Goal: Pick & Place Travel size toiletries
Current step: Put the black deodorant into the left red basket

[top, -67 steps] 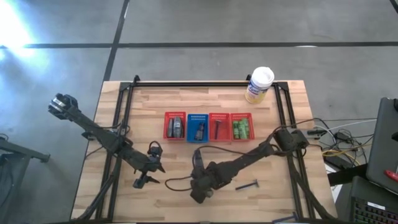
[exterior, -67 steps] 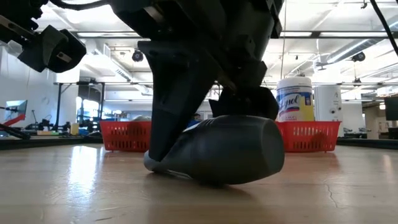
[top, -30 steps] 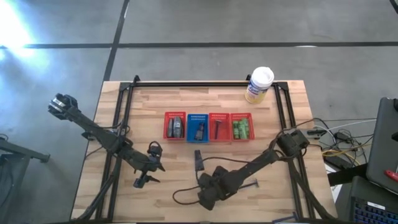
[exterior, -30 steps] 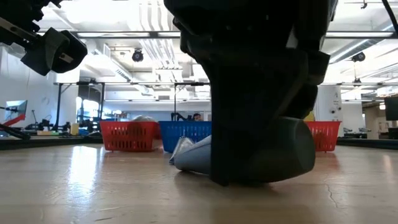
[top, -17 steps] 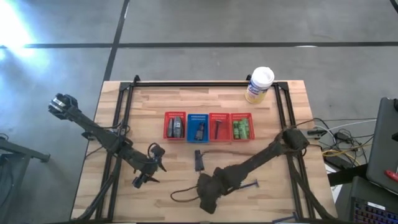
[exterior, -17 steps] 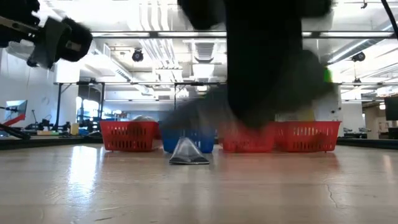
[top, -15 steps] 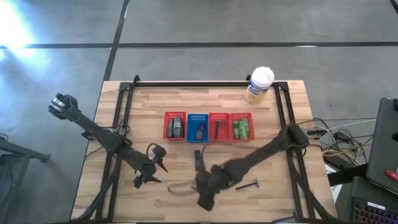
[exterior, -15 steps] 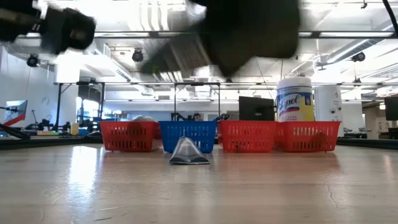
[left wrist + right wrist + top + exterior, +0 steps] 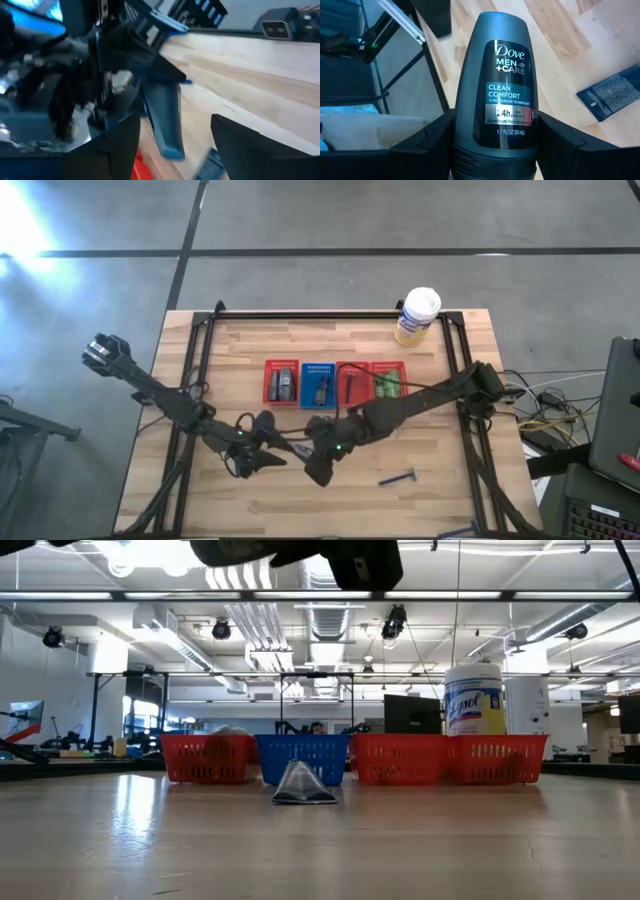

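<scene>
Right now my right gripper (image 9: 495, 165) is clamped on a grey Dove Men+Care roll-on (image 9: 496, 85), the fingers (image 9: 425, 145) pressing its sides with the rounded end pointing away from my wrist. From above, that gripper (image 9: 318, 468) hangs over the middle of the table (image 9: 440, 490), in front of the basket row, with my left gripper (image 9: 268, 450) just beside it. My left fingers (image 9: 240, 145) stand wide apart with nothing between them, and the roll-on (image 9: 164, 120) shows ahead of them in the left wrist view.

A dark flat wedge piece (image 9: 303, 785) lies on the wood just in front of the blue basket (image 9: 303, 755); it also appears near the roll-on in the right wrist view (image 9: 615, 97). A thin razor (image 9: 397, 477) lies by itself nearer the table's front edge. The four baskets sit side by side: red (image 9: 281, 381), blue (image 9: 317, 383), red (image 9: 350, 380), red (image 9: 390, 380), the last with green packets (image 9: 385, 387) inside. A white-capped canister (image 9: 417, 316) stands at the back.
</scene>
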Controlling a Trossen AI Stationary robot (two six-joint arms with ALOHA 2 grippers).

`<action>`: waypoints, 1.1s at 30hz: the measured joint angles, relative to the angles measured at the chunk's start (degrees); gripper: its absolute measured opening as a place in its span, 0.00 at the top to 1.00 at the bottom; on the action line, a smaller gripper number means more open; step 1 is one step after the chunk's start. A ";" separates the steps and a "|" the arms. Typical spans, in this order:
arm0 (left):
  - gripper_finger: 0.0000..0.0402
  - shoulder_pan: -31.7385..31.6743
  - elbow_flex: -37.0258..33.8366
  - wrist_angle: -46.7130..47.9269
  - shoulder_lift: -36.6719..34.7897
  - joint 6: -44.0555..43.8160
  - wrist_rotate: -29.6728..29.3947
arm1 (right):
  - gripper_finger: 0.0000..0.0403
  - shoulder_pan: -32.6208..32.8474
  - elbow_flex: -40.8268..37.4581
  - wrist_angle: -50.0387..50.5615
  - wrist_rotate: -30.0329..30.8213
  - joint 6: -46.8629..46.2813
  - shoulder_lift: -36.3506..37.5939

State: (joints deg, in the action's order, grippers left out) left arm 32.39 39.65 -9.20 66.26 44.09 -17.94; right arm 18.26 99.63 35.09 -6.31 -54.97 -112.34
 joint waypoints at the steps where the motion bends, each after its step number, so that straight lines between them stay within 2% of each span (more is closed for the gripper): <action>1: 0.38 -0.18 0.13 -1.71 0.89 1.42 0.09 | 0.48 -0.05 0.00 0.13 -0.07 0.69 0.30; 5: 0.38 -1.73 1.02 -7.26 5.21 4.15 0.34 | 0.47 -0.55 0.00 0.08 -0.46 2.54 0.85; 15: 0.40 -4.78 8.64 -7.30 12.87 6.59 2.98 | 0.47 -0.77 -0.02 0.85 -1.98 5.83 1.54; 22: 0.49 -6.16 9.24 -7.72 13.86 6.51 4.63 | 0.48 -0.83 -0.04 1.11 -2.51 7.99 2.67; 33: 0.49 -6.90 9.02 -8.15 12.88 5.09 5.10 | 0.48 -0.82 -0.04 0.93 -2.56 9.18 3.52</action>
State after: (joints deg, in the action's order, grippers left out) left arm 25.48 48.66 -17.35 79.13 49.19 -12.84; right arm 17.44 99.60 36.02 -8.86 -45.79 -108.82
